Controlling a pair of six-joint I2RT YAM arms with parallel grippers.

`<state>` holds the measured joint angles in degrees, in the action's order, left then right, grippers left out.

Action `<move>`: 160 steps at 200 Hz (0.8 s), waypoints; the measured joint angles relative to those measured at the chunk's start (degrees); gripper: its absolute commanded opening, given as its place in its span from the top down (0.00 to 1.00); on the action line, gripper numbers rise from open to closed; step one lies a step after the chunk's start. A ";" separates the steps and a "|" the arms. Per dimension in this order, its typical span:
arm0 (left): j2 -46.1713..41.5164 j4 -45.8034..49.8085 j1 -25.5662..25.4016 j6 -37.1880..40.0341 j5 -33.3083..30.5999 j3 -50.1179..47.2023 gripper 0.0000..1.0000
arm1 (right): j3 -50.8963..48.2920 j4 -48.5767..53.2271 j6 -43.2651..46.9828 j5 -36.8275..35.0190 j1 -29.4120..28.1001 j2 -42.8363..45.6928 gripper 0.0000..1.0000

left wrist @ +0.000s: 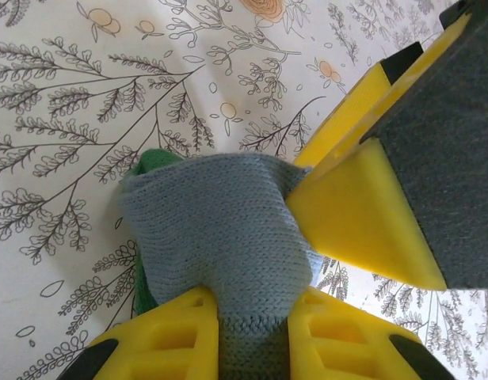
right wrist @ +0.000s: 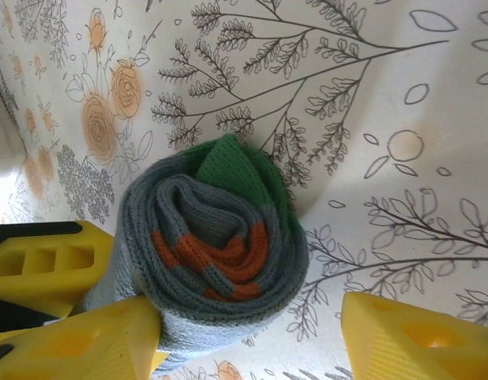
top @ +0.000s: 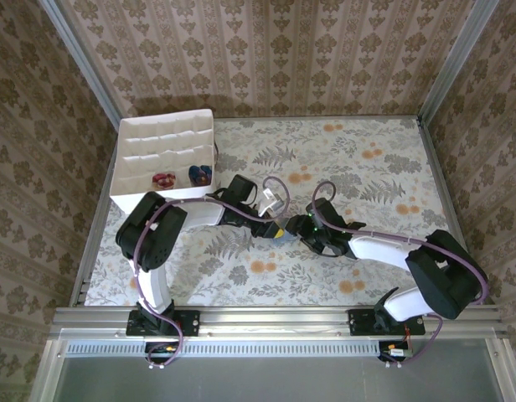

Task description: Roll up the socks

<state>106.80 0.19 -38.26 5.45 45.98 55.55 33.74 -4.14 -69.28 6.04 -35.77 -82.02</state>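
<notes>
In the left wrist view, the yellow fingers (left wrist: 165, 332) of the left claw (left wrist: 252, 310) sit closest to the lens. They are clamped together on a fold of the grey-blue sock (left wrist: 220, 229), whose knit rises between them. A sliver of the sock's green toe shows at its left edge. A yellow and black finger (left wrist: 355, 222) of the right claw presses against the sock's right side.

In the right wrist view the same sock (right wrist: 216, 253) is a tight roll lying on the floral surface (right wrist: 402, 95). Its grey-blue outer turns wrap an orange cuff at the core, and the green toe pokes out on top. The right claw (right wrist: 244, 317) stands apart. Its one finger (right wrist: 101, 344) touches the lower left of the roll and the other (right wrist: 418, 340) is clear of it on the right. A yellow finger of the left claw (right wrist: 46, 261) sits just left of the roll.

From above, both arms reach inward and the left claw (top: 270, 224) and right claw (top: 298, 231) meet over the sock (top: 281, 234) near the middle of the surface (top: 367, 176). At the far left stands the white partitioned box (top: 162, 134). Its near row holds a reddish roll (top: 164, 178) and a bluish roll (top: 200, 174) in neighbouring compartments.
</notes>
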 measured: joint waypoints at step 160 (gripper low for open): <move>1.60 -1.97 1.55 -4.74 3.54 0.02 0.95 | 1.44 0.85 -2.97 -7.30 -2.14 2.54 0.32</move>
<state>108.40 -1.78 -36.71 0.71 49.52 55.57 35.18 -3.29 -72.25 -1.26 -37.91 -79.48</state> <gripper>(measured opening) 0.107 0.677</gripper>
